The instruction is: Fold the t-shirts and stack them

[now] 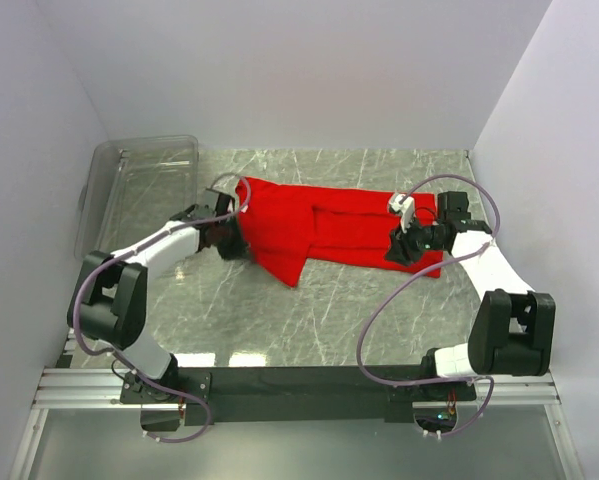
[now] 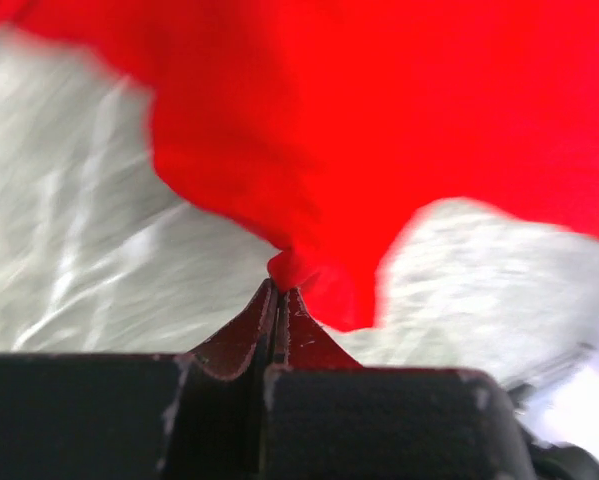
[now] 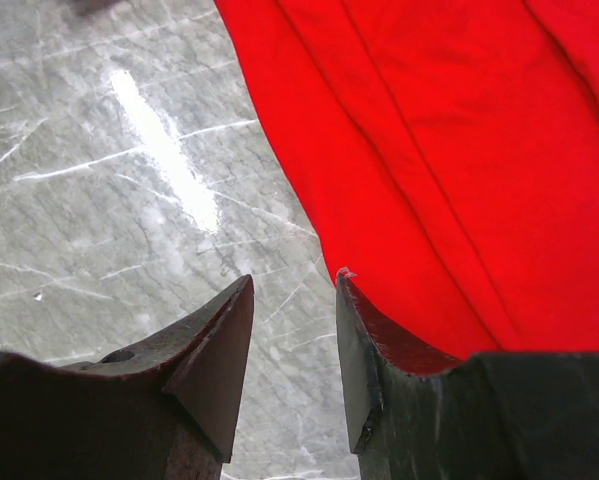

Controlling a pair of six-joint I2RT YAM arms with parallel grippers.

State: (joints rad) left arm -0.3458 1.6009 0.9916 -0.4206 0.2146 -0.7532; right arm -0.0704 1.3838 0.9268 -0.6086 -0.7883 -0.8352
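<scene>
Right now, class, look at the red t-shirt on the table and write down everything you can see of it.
The red t-shirt is plain, bright, soft-looking cloth, folded lengthwise into a long band with creases running along it. It lies across the grey marbled table, with one corner pointing toward the near side at its left end. The left hand is shut on a pinch of its edge, bunching the cloth there. The right hand stands open at the other end, one finger at the hem, gripping nothing. No label shows.

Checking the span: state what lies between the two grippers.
The t-shirt fills that stretch, from the left gripper, shut on its edge, to the open right gripper; the top view shows it.
</scene>
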